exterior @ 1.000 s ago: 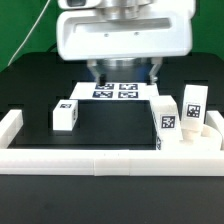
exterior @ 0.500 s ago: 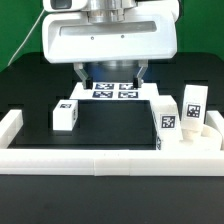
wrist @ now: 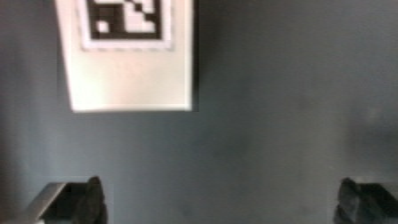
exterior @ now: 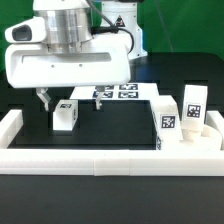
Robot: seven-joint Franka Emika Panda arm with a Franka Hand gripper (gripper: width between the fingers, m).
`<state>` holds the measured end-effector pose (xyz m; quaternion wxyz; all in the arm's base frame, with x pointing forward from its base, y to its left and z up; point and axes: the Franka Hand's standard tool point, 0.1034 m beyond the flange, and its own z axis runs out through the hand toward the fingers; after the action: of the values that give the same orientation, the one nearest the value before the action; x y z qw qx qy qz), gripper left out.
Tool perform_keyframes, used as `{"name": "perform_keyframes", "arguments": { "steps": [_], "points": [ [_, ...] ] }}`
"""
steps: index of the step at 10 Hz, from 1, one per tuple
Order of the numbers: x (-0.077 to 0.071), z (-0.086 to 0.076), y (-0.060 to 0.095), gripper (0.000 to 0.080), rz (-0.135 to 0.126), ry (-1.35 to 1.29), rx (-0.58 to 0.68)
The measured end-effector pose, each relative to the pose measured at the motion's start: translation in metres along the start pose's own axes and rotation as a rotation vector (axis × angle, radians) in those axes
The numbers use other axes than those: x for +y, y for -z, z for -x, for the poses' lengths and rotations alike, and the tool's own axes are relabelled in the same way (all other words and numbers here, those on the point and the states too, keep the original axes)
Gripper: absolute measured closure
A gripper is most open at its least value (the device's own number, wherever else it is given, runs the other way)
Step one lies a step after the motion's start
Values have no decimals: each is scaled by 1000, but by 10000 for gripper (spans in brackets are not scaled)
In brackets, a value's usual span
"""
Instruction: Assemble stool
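Note:
One white blocky stool leg (exterior: 65, 116) with a square tag lies on the black table at the exterior view's left. It also shows in the wrist view (wrist: 128, 55), ahead of the jaws and off to one side. My gripper (exterior: 61, 99) hangs just above and behind this leg, open and empty; the wrist view (wrist: 222, 203) shows both dark fingertips (wrist: 71, 203) wide apart over bare table. At the exterior view's right stand a tagged white stool leg, a tall upright leg (exterior: 193, 104) and another white part (exterior: 207, 133).
A long white border rail (exterior: 100, 160) runs along the front and up both sides. The marker board (exterior: 120, 92) lies flat at the back, partly hidden by my gripper's white body (exterior: 70, 62).
My gripper has moved from above the marker board toward the exterior view's left and lower, and now hangs over the left leg. The parts have not moved.

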<state>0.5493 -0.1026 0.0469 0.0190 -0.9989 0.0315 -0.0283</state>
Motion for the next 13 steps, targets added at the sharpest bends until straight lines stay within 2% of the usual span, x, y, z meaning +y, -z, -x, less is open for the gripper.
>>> {"name": "perform_keyframes", "arguments": {
  "steps": [3, 5, 6, 8, 9, 10, 13],
  "points": [
    [1, -1, -1, 150, 0, 8, 1],
    [27, 5, -5, 150, 11, 0, -11],
    [28, 7, -5, 150, 0, 1, -35],
    [26, 6, -5, 150, 0, 4, -34],
    [21, 12, -7, 150, -25, -1, -101],
    [18, 8, -11, 150, -46, -3, -190],
    [20, 1, -10, 150, -62, -6, -405]
  ]
}}
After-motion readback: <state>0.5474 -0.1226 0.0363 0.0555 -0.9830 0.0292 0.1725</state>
